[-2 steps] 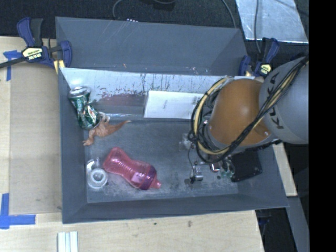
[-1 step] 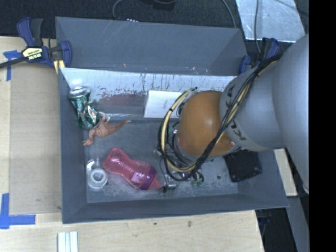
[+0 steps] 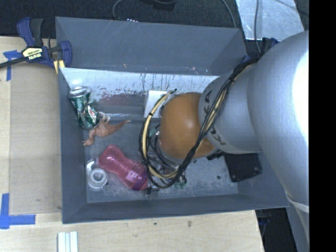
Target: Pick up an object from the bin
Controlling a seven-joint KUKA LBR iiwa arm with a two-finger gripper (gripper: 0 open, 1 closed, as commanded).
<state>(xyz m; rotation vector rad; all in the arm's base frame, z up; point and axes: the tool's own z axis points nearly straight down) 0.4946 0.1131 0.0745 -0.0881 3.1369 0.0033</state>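
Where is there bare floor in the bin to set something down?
Two patches: the back strip right of the can, above the dinosaur; and the front floor between the cables and the black block. The left side is crowded: can, dinosaur, pink bottle and clear ring lie close together.

No legible text; print on green can unreadable.

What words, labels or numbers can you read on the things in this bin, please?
Crushed green can: white and red print, too blurred to read.
Pink bottle-shaped object, orange toy dinosaur, clear tape roll: no text visible.
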